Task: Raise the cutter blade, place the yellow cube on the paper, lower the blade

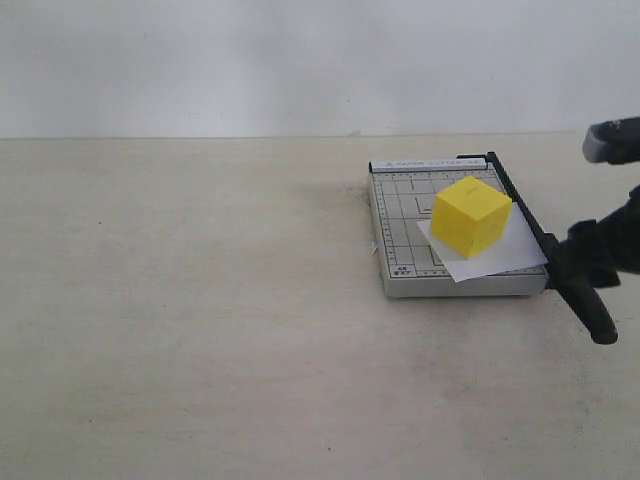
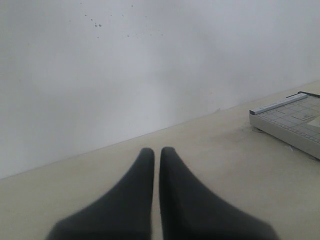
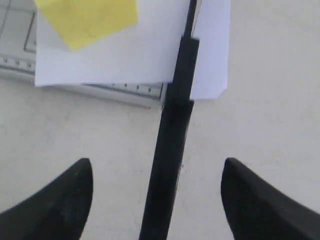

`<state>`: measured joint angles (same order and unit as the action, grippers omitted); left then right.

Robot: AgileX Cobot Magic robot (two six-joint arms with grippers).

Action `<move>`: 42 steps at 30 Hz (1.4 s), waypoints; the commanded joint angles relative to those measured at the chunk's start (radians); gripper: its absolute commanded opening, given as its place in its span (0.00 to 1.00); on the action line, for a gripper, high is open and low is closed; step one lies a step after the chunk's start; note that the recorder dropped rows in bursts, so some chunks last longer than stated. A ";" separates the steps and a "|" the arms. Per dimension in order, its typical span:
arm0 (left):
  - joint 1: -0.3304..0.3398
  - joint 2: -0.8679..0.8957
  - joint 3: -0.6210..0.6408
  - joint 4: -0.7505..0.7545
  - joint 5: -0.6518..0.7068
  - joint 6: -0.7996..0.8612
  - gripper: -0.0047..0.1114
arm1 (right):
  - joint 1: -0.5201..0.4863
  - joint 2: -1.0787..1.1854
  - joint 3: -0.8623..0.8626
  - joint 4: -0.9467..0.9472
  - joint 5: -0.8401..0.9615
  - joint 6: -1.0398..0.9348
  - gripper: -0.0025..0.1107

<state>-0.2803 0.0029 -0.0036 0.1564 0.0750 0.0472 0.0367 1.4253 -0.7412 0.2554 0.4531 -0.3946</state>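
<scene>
The yellow cube (image 1: 470, 215) sits on the white paper (image 1: 518, 252), which lies on the cutter's grey gridded base (image 1: 400, 215). The black cutter blade (image 1: 525, 215) lies low along the base's right edge, and its thick handle reaches past the front edge. My right gripper (image 1: 588, 262) is open and straddles that handle. In the right wrist view the blade (image 3: 172, 150) runs between the spread fingers of the gripper (image 3: 156, 161) without touching them. The paper (image 3: 125, 55) and the cube (image 3: 87, 20) lie beyond. My left gripper (image 2: 156, 150) is shut and holds nothing.
The cutter stands at the right of a beige table, near a white back wall. A corner of the grey base (image 2: 290, 120) shows in the left wrist view, well away from the left fingers. The left arm is out of the exterior view.
</scene>
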 commanded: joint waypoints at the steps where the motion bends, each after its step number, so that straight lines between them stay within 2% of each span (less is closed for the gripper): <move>1: 0.002 -0.003 0.004 -0.011 0.000 -0.007 0.08 | -0.005 -0.041 -0.071 0.064 0.039 -0.078 0.59; 3: 0.002 -0.003 0.004 -0.011 0.000 -0.007 0.08 | -0.005 -0.095 -0.064 0.207 0.043 -0.256 0.47; 5: 0.002 -0.003 0.004 -0.011 0.001 -0.004 0.08 | -0.005 -0.177 -0.030 0.449 0.044 -0.511 0.32; 7: 0.002 -0.003 0.004 -0.011 0.001 -0.004 0.08 | -0.005 -0.291 0.032 0.711 0.046 -0.723 0.21; 10: 0.002 -0.003 0.004 -0.011 0.001 -0.004 0.08 | -0.005 -0.484 0.133 1.008 0.046 -0.930 0.13; 13: 0.002 -0.003 0.004 -0.011 0.001 -0.004 0.08 | -0.005 -0.673 0.229 1.130 0.042 -1.014 0.13; 19: 0.002 -0.003 0.004 -0.011 0.001 -0.004 0.08 | -0.005 -1.039 0.358 1.086 0.042 -0.862 0.13; 26: 0.002 -0.003 0.004 -0.011 0.001 -0.004 0.08 | -0.005 -1.340 0.467 0.756 0.043 -0.507 0.12; 28: 0.002 -0.003 0.004 -0.011 0.001 -0.004 0.08 | -0.005 -1.400 0.485 0.713 0.043 -0.419 0.12; 31: 0.002 -0.003 0.004 -0.011 0.001 -0.004 0.08 | -0.005 -1.425 0.491 0.700 0.043 -0.354 0.13; 42: 0.002 -0.003 0.004 -0.011 0.002 -0.004 0.08 | -0.005 -1.425 0.489 0.712 0.045 -0.350 0.13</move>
<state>-0.2803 0.0029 -0.0036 0.1564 0.0750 0.0472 0.0367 0.0064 -0.2561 0.9735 0.5003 -0.7480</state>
